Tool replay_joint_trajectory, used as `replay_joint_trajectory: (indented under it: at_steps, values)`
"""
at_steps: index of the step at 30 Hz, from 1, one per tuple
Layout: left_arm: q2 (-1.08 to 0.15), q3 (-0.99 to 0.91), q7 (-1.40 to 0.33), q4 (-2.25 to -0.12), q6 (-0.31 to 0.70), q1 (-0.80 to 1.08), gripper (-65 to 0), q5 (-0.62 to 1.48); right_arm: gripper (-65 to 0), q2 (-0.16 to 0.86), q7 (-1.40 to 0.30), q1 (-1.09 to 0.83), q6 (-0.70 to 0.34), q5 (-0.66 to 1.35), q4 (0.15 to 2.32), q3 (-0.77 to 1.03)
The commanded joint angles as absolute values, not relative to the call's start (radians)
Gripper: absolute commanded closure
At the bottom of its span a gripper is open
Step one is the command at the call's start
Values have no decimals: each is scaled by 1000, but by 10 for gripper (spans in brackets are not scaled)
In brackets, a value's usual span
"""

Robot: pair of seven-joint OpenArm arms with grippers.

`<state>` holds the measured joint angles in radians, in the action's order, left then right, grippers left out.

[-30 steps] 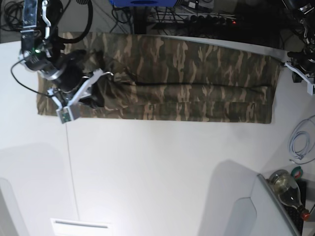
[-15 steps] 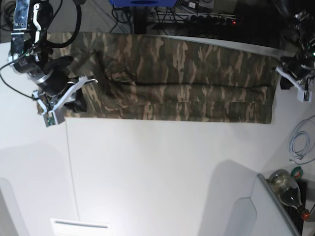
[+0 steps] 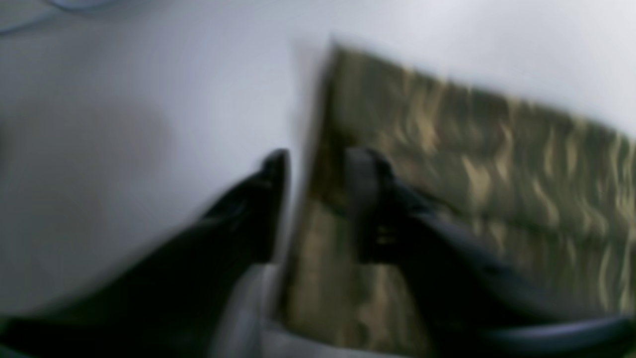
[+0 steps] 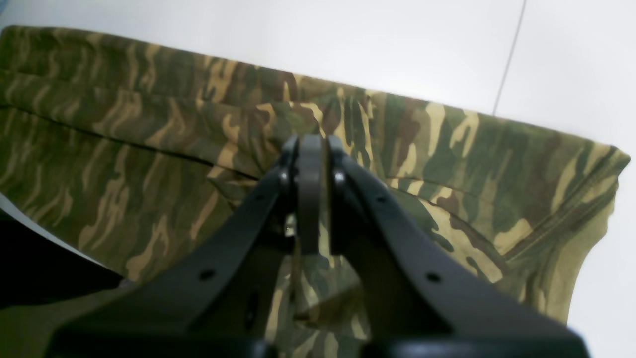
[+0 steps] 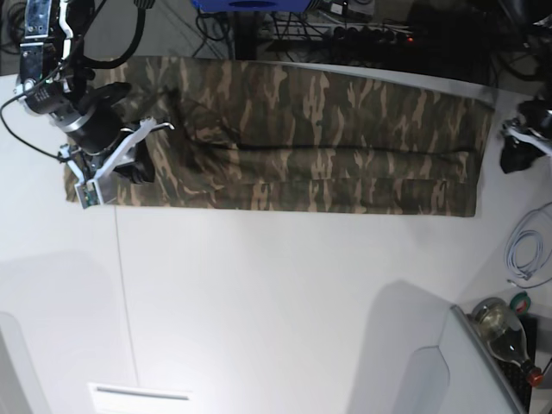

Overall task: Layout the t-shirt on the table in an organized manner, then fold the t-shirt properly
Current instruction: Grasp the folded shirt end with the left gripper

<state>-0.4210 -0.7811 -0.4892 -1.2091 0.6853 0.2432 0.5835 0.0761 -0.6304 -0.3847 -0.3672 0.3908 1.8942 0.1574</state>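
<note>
Right gripper (image 4: pixel 310 149) clenched empty above the t-shirt (image 5: pixel 302 129), folded lengthwise on the table (image 5: pixel 285 302); left gripper (image 3: pixel 318 171) parted, straddling its hem edge for 1 cross fold.

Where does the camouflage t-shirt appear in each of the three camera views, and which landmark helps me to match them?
Base view: the camouflage cloth t-shirt lies as a long folded band across the upper part of the white table.
Left wrist view: blurred, it fills the right half, one short edge near the centre.
Right wrist view: it spans the middle, under the shut right claw.
Shared landmark: the shirt's straight edge against the white tabletop.
</note>
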Motion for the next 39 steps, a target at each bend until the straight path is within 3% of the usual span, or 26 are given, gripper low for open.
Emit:
replay_joint_trajectory:
  at_steps: [1,4,7,17,26,33,39]
  values:
    - [-450,-782,-472,-1216,698,251,-360,636,-17,81,-607,-383,-375,403,1914,160]
    - [-460,-779,-472,-1205,698,262,-492,679,-17,81,-607,-383,-375,404,1914,160]
    - [-456,-779,-473,-1199,698,260,-543,679,-17,79,-607,-380,-375,404,1911,160]
    - [-463,-720,-466,-1033,698,194,-540,674,-17,77,-607,-381,-375,406,1911,157]
    - [-464,-634,-466,-1029,698,148,-540,670,-17,79,-607,-383,-377,407,1910,160]
    - [-499,-634,-469,-924,698,8,-540,414,-17,74,-607,-375,-377,407,1910,154]
    - [-504,-639,-463,-917,698,77,-540,499,-17,74,-607,-374,-377,407,1910,160]
